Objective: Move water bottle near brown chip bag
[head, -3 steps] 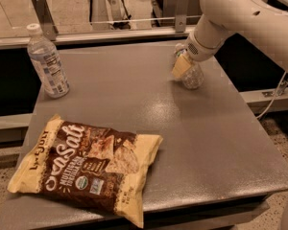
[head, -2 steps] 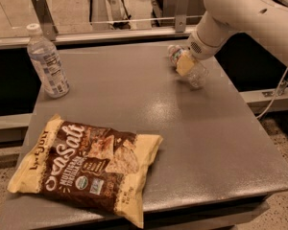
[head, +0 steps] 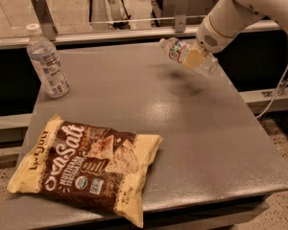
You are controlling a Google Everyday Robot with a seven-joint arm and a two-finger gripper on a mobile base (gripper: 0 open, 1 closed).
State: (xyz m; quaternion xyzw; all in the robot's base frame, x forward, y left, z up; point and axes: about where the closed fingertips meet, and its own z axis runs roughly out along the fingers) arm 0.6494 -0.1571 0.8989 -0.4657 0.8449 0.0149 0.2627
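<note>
The water bottle, clear ribbed plastic with a narrow red-and-dark label band, is held tilted, its cap pointing left, above the far right part of the grey table. My gripper is shut on its middle, with one cream finger across the front of the bottle. The white arm comes in from the upper right. The brown chip bag, dark brown with cream-yellow edges and "Sea Salt" lettering, lies flat at the table's near left corner, far from the bottle.
A second bottle with a large white-and-blue label stands upright at the table's far left. A metal rail with posts runs behind the table. A cable hangs at the right.
The gripper has lifted the water bottle off the table and tipped it, cap to the left. The chip bag and the other bottle have not moved.
</note>
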